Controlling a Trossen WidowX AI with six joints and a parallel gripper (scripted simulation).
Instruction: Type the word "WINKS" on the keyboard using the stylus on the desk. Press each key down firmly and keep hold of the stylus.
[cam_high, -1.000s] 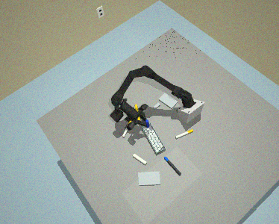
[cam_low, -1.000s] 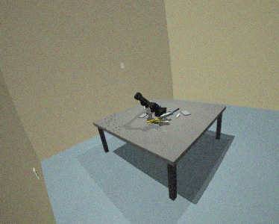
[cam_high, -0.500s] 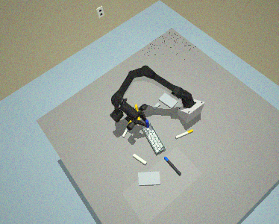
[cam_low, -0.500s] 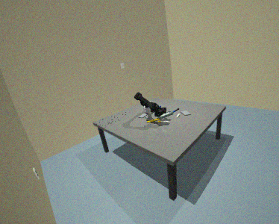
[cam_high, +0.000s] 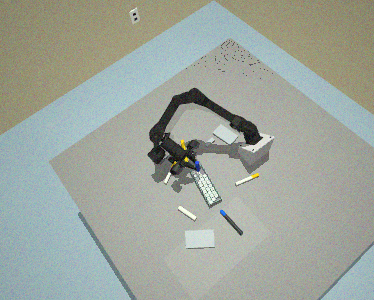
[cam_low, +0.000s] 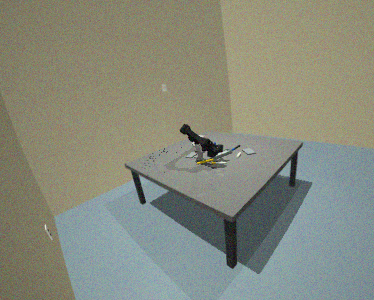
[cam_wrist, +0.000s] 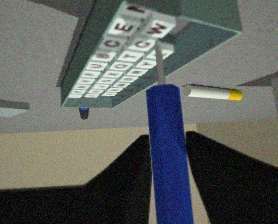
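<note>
My gripper (cam_wrist: 167, 141) (cam_high: 192, 162) is shut on the blue stylus (cam_wrist: 170, 165) (cam_high: 197, 166), which points away from the fingers, its thin grey tip over the near end of the keyboard (cam_high: 207, 188) (cam_wrist: 212, 25). In the wrist view the W key (cam_wrist: 159, 28) lies just beyond the tip, with the G key (cam_wrist: 144, 45) to its left. The tip overlaps the edge of a key (cam_wrist: 165, 51) nearer than W, whose letter is partly hidden. The E key (cam_wrist: 121, 26) is farther left. Whether the tip touches a key I cannot tell.
A white and yellow marker (cam_high: 247, 179) (cam_wrist: 210, 92) lies beside the keyboard. A dark pen with a blue end (cam_high: 232, 223) lies past its far end. A white stick (cam_high: 187, 213) and pale pads (cam_high: 200, 239) (cam_high: 225, 134) lie around. Yellow items (cam_high: 183, 144) are partly under the arm.
</note>
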